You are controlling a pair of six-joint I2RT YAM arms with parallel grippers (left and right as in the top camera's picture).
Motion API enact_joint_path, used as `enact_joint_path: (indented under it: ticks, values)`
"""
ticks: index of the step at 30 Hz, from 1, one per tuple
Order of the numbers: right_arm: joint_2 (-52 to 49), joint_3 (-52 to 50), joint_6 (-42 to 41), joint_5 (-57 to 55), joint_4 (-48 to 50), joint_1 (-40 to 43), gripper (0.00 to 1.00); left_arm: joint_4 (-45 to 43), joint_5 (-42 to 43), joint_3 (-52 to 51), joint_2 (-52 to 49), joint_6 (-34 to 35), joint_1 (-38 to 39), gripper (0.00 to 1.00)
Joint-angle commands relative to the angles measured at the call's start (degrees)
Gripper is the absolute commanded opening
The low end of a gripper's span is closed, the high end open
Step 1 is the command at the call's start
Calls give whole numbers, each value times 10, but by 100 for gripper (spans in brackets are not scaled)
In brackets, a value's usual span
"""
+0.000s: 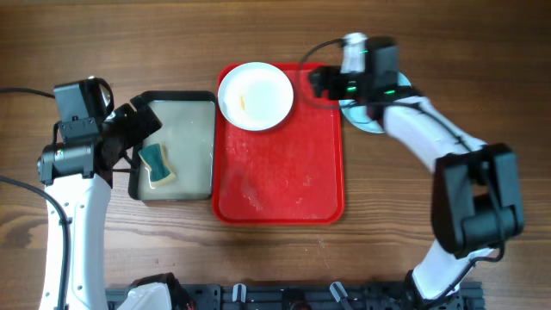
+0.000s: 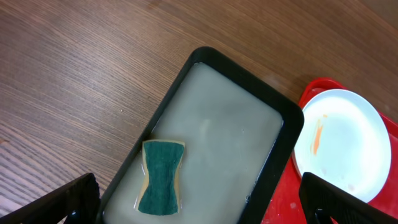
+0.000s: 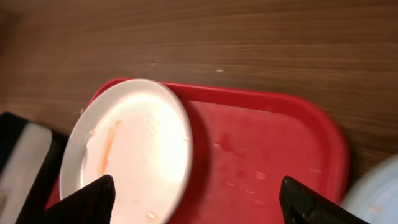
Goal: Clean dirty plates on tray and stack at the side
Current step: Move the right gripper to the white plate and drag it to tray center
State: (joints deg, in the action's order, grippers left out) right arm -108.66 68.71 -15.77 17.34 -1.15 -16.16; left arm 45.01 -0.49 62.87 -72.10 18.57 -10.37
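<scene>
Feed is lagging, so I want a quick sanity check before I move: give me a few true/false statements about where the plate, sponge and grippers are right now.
1. The white plate sits at the far left corner of the red tray. True.
2. The sponge lies on the red tray. False: it lies in the black-rimmed tray.
3. The left gripper is shut on the sponge. False: its fingers are spread wide, holding nothing.
4. The white plate carries an orange smear. True.
5. The right gripper is open and holds nothing. True.
6. The white plate rests flat inside the red tray. False: it overlaps the rim.
</scene>
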Motion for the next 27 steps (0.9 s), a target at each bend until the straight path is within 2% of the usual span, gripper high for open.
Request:
enact_joint_path:
  ticks: [1,5,11,15,17,19,22,23,27]
  values:
    - [-16,4,28,-168,35,-79,85,-2,5,6,1,3,-3,100]
    - [-50,3,55,-238,84,-132,85,-2,5,6,1,3,-3,100]
    - [-134,3,52,-237,195,-130,85,-2,5,6,1,3,-3,100]
    - [-171,3,53,-238,228,-129,78,-1,5,6,1,3,-3,100]
    - [-181,3,52,-238,227,-129,68,-2,5,6,1,3,-3,100]
    - [-181,3,53,-237,221,-129,48,-2,5,6,1,3,-3,100]
    - [-155,3,52,-237,188,-128,11,-2,5,6,1,3,-3,100]
    - [-141,3,52,-237,172,-127,4,-2,5,6,1,3,-3,100]
    - [-53,3,52,-233,50,-127,4,-2,5,6,1,3,-3,100]
